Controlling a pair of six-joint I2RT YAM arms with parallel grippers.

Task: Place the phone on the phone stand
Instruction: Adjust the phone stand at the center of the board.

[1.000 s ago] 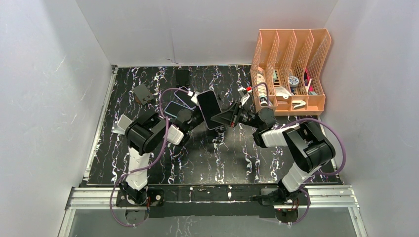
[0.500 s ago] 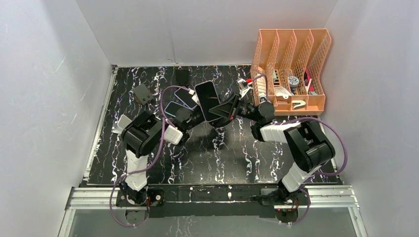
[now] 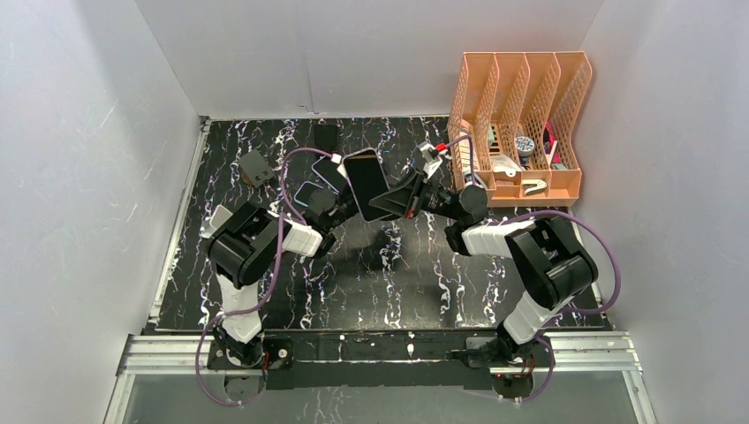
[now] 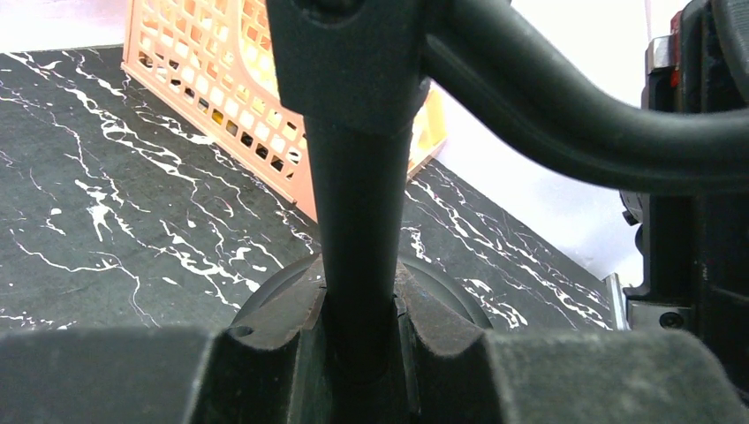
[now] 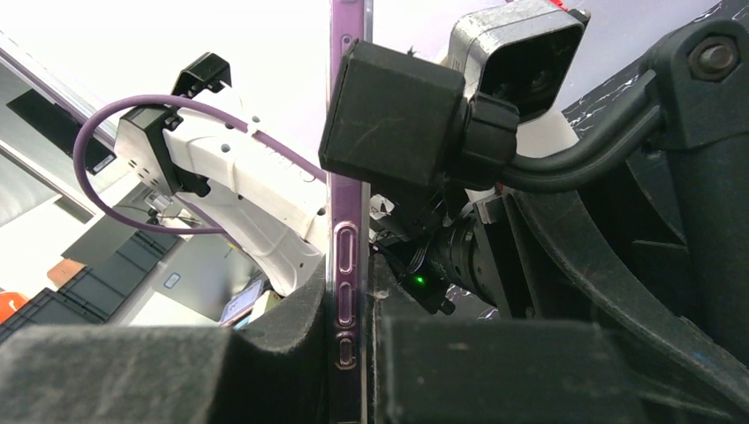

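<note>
Phone (image 3: 364,182) at stand (image 4: 358,221), not seated yet.
My right hand (image 3: 389,196) clamps phone, left hand (image 4: 358,349) clamps stand stem; seating left.

The slim black glass-fronted phone (image 3: 364,184) gleams glossy, its edge smooth clear plastic; the black phone stand (image 4: 358,221) looks matt; the black white-veined marble-look tabletop (image 3: 397,283) is smooth -- the peach latticed plastic file rack (image 3: 556,187) is matt.

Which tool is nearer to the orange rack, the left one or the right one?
Right. The right tool, shut on the phone, is to the left of the rack in the top view. The left tool reaches in from farther left, under the phone, shut on the stand.
</note>
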